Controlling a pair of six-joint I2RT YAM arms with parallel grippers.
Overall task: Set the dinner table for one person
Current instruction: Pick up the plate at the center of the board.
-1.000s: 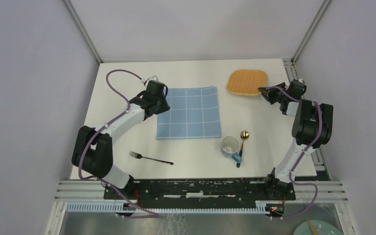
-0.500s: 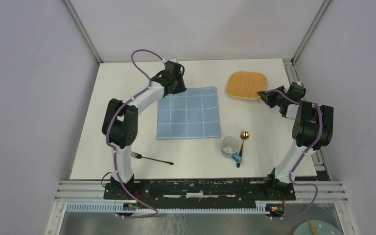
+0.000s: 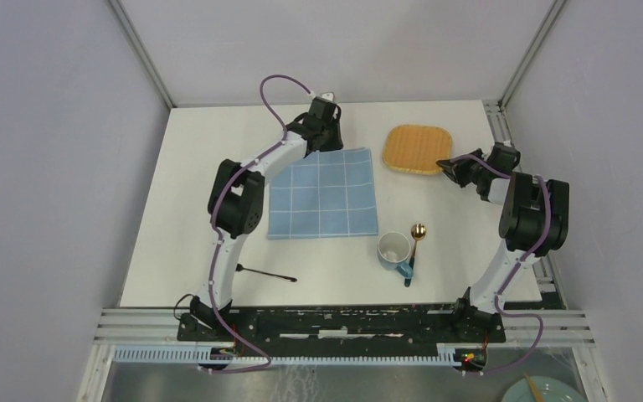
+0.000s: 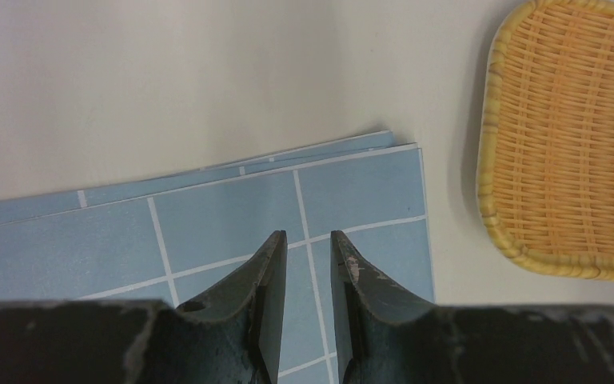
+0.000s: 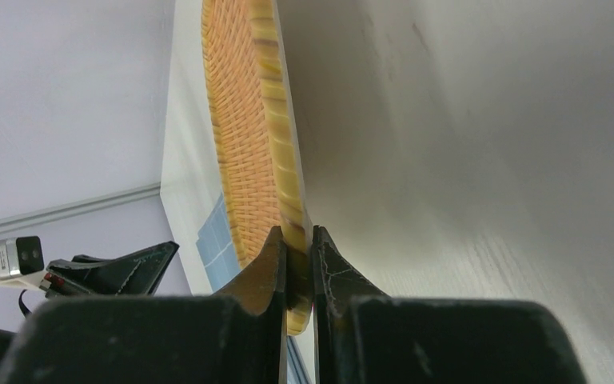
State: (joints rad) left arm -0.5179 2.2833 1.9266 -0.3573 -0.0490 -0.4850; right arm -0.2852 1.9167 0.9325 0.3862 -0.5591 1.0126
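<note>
Two arms are busy at the far side of the dinner table (image 3: 192, 184). In the past second the left arm swings from the left edge of the blue checked cloth (image 3: 325, 193) across to its far right corner. The left gripper (image 4: 308, 240) now hangs over that corner, its jaws only a narrow gap apart with nothing between them. The right gripper (image 5: 297, 236) is pinched shut on the rim of the woven tray (image 5: 244, 128). The tray has slid a little toward the cloth; we cannot tell whether it is lifted or dragging.

We read this as both arms converging on one spot, so that cloth and tray come together as the base of the place setting. That puts the job at an early stage. The cup (image 3: 394, 249), the spoon (image 3: 416, 239) just beside it and the fork (image 3: 268, 275) all lie in the near half, well apart from the cloth's far corner and not yet arranged.

We see the table as a broad, flat rectangle of plain matte white, far larger than anything on it. It runs from the rail where the arms are bolted back to the rear wall, with pale walls on either side.
</note>
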